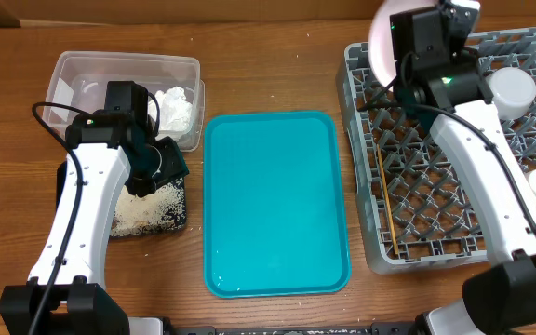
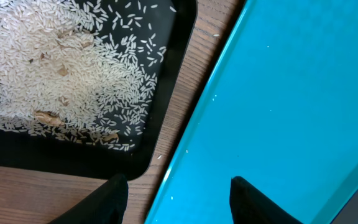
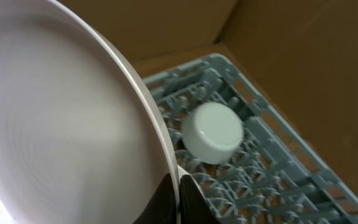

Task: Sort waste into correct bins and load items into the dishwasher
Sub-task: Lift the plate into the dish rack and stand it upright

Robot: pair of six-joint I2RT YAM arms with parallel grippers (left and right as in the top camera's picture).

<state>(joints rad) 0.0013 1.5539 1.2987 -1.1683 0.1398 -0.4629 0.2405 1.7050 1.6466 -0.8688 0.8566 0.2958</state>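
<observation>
Overhead, the right arm reaches over the far left corner of the grey dish rack (image 1: 365, 177), where its gripper (image 3: 179, 196) is pressed shut on the rim of the round white plate (image 3: 61, 124). The plate stands tilted on edge above the rack's pegs. Right wrist view shows the dark fingers pinching the plate's edge, with an upturned white cup (image 3: 211, 132) sitting on the lattice just beyond. Thin wooden chopsticks (image 1: 386, 200) lie along the rack's left side.

The teal tray (image 1: 277, 200) lies in the middle of the table. To its left, the left gripper (image 2: 176, 199) hangs over the gap between that tray and the shallow black tray (image 2: 169, 81), fingers spread with nothing between them. White rice grains (image 2: 42, 62) and small brown scraps (image 2: 45, 117) cover the black tray's floor. Behind it, the clear plastic tub (image 1: 91, 88) holds crumpled white tissue (image 1: 177, 107).
</observation>
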